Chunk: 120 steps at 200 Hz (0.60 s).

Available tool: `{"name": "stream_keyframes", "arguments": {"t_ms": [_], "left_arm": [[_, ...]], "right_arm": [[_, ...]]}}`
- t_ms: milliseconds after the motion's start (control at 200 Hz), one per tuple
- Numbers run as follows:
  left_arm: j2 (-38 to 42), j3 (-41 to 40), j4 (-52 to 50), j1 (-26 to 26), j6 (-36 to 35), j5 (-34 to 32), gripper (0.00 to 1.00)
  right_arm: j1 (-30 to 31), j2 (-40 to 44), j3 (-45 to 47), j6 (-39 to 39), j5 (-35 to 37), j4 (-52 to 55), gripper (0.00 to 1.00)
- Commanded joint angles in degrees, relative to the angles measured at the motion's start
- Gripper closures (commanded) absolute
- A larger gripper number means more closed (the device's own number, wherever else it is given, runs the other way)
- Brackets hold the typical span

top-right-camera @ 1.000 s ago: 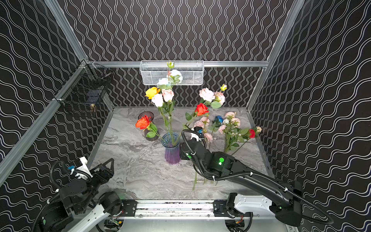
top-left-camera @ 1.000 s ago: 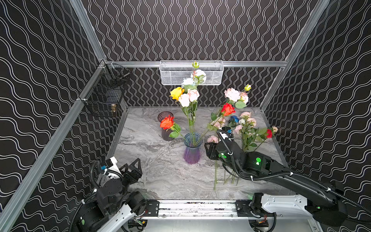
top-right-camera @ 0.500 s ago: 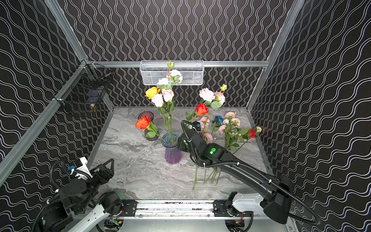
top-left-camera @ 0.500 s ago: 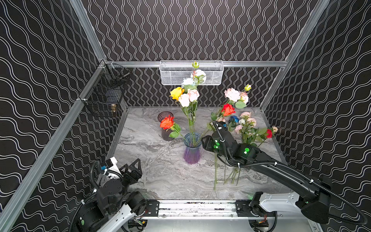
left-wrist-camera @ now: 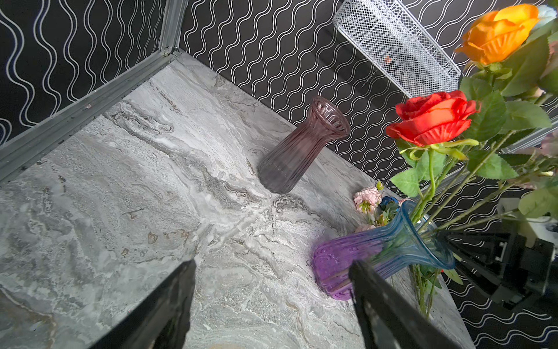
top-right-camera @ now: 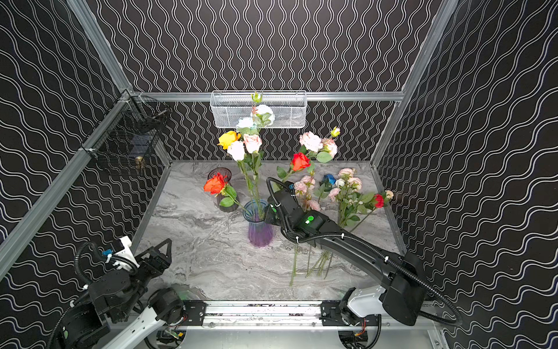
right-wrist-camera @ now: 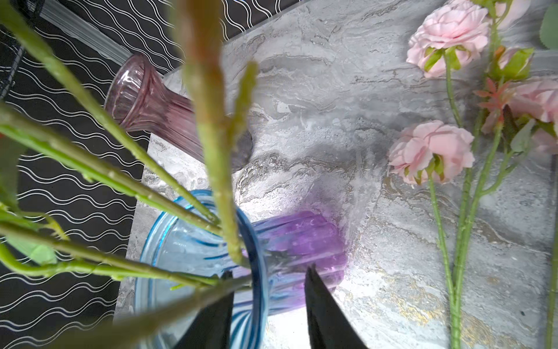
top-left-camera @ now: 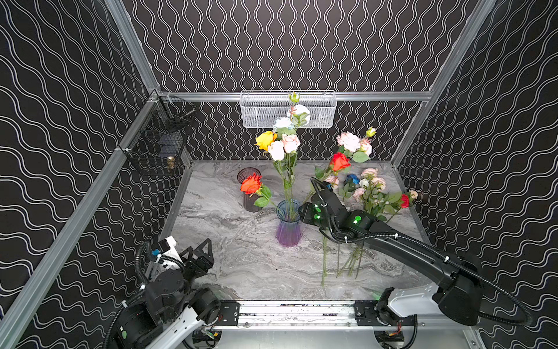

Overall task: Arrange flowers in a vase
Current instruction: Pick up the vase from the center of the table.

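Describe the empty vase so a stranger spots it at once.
Under the white basket on the back wall lies the marble table. Two ribbed glass vases stand on it; the empty vase is the one farther back and left. It is smoky mauve with no stems, while the blue-purple vase holds flowers.

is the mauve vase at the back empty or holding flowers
Empty: the mauve vase shows a bare mouth in the left wrist view; the orange-red rose stands in the blue-purple vase.
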State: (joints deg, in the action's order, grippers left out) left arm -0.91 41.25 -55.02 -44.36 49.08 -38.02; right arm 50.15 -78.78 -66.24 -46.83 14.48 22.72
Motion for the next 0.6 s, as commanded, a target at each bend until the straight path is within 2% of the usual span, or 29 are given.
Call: {"name": "stream_keyframes", "arguments": {"t_ms": [0, 596], "left_arm": [[0.12, 0.37, 0.27, 0.06, -0.83, -0.01, 0.16], [0.12, 0.20, 0.77, 0.02, -1.27, 0.42, 0.16]], "right_arm": [[0.01, -0.56, 0.04, 0.86, -0.99, -1.63, 0.63], [-0.80, -1.72, 1.02, 4.26, 0.65, -2.42, 0.75]]}}
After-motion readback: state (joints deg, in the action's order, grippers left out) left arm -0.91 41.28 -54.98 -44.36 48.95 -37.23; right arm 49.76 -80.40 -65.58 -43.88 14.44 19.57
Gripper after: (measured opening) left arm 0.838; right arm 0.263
